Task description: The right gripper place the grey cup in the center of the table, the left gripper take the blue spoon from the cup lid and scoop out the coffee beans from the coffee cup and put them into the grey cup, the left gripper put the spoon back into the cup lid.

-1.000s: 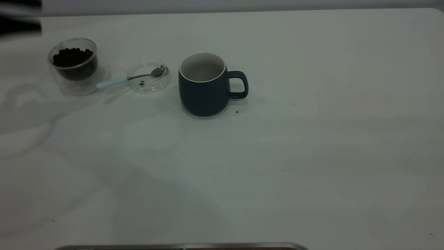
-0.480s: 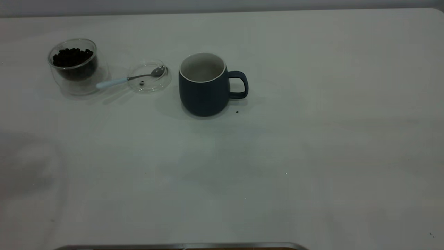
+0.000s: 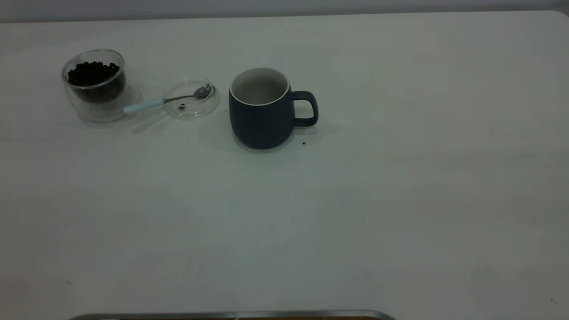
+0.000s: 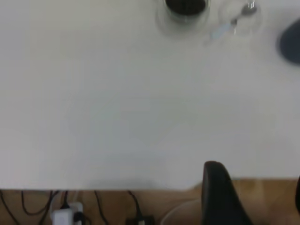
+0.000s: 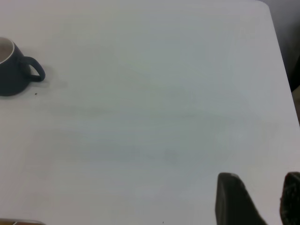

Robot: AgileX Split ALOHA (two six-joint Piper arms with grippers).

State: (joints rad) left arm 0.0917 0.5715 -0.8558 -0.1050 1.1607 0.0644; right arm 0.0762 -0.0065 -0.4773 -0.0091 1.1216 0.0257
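The grey cup (image 3: 262, 111) stands upright near the table's (image 3: 400, 186) middle, handle to the right; it also shows in the right wrist view (image 5: 11, 68). The coffee cup (image 3: 94, 84), filled with coffee beans (image 3: 93, 73), stands at the far left. The cup lid (image 3: 191, 98) lies between them, with the blue spoon (image 3: 164, 101) resting in it, handle toward the coffee cup, and a single bean beside its bowl. Neither arm shows in the exterior view. My left gripper (image 4: 255, 197) is open and empty over the table's edge, far from the coffee cup (image 4: 185, 7). My right gripper (image 5: 260, 199) is open and empty, far from the grey cup.
A single dark bean (image 3: 303, 143) lies on the table just below the grey cup's handle. A metal edge (image 3: 231, 315) runs along the table's near side. Cables and a power strip (image 4: 65, 215) lie beyond the table's edge in the left wrist view.
The left arm, a dark blur at the exterior view's top left a second ago, has moved out of view. Its shadows on the table have gone. The objects have not moved.
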